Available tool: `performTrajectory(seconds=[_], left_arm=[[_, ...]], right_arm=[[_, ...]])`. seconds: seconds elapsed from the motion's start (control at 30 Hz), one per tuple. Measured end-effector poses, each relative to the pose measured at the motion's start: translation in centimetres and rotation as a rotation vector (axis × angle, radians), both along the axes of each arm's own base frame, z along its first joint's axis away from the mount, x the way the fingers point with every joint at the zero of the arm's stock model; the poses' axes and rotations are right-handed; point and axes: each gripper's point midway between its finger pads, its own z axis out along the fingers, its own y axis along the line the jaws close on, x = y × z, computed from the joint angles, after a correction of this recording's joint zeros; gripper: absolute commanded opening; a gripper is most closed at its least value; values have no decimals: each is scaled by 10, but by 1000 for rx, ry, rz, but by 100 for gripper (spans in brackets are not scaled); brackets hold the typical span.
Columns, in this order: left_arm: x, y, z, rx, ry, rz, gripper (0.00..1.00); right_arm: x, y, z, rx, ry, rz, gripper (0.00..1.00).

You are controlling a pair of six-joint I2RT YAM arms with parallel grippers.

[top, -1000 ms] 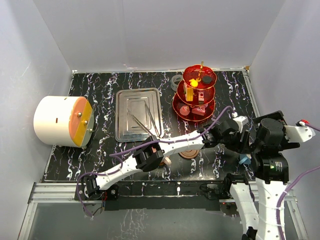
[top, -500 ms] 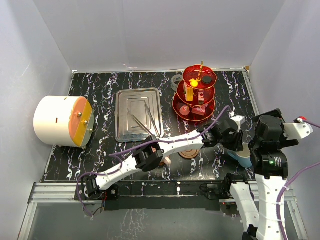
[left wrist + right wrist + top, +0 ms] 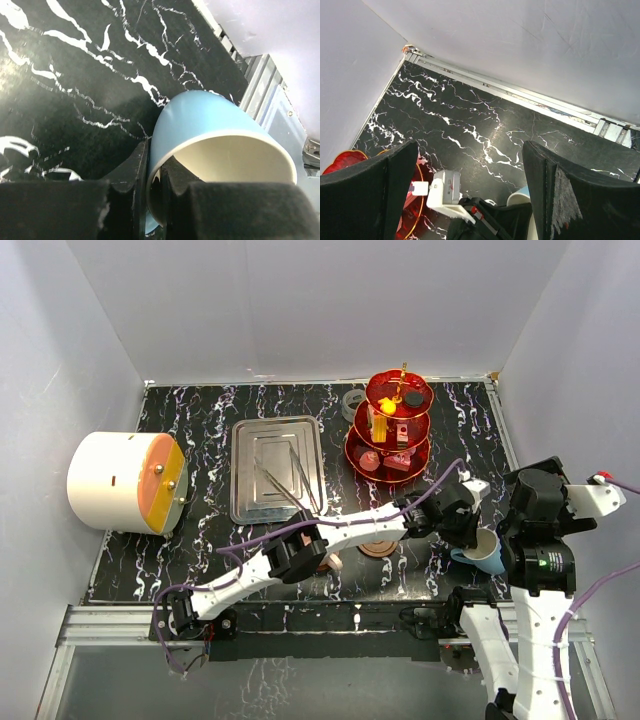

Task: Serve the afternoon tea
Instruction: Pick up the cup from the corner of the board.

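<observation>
Most of the serving remains. The worktop [image 3: 200,440] shows bare marble at its back right corner, but the right wall [image 3: 570,320] and near rail [image 3: 300,625] crowd the near right. The three-tier stand [image 3: 388,435] holds sweets [image 3: 379,419] at the back. One brown saucer [image 3: 378,549] sits cupless. The left tool [image 3: 156,175] pinches the blue cup [image 3: 200,115] by its rim near the right edge. The right tool [image 3: 470,165] hangs spread and empty.

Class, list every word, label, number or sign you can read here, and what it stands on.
Nothing can be read.
The sticker on the white block at the left wrist: red marks, too blurred.
The blue cup, white drum, steel tray: no lettering seen.
</observation>
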Motion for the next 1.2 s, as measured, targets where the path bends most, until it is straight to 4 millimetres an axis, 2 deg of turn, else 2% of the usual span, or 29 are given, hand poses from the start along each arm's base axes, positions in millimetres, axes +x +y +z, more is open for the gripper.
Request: performTrajectory(seconds=[0.13, 0.3, 0.47, 0.63, 0.77, 0.9, 1.07, 1.2], left_arm=[[-1, 13, 3, 30, -26, 14, 0], [0, 42, 9, 101, -68, 49, 0], [5, 72, 26, 163, -103, 99, 0], [13, 82, 60, 169, -128, 136, 0], [18, 91, 74, 206, -149, 170, 0], [21, 124, 75, 316, -174, 212, 0], [24, 165, 71, 461, -202, 257, 0], [28, 186, 64, 547, -217, 283, 0]], right_arm=[[3, 0, 1, 1, 10, 0, 85], [17, -1, 0, 4, 52, 0, 85], [32, -3, -14, 12, 133, 0, 85], [39, -3, -35, 18, 208, 1, 85], [42, -3, -60, 25, 292, 1, 85], [42, -3, -91, 36, 398, 4, 85], [38, -2, -111, 42, 463, 4, 85], [35, -2, -132, 48, 534, 5, 85]])
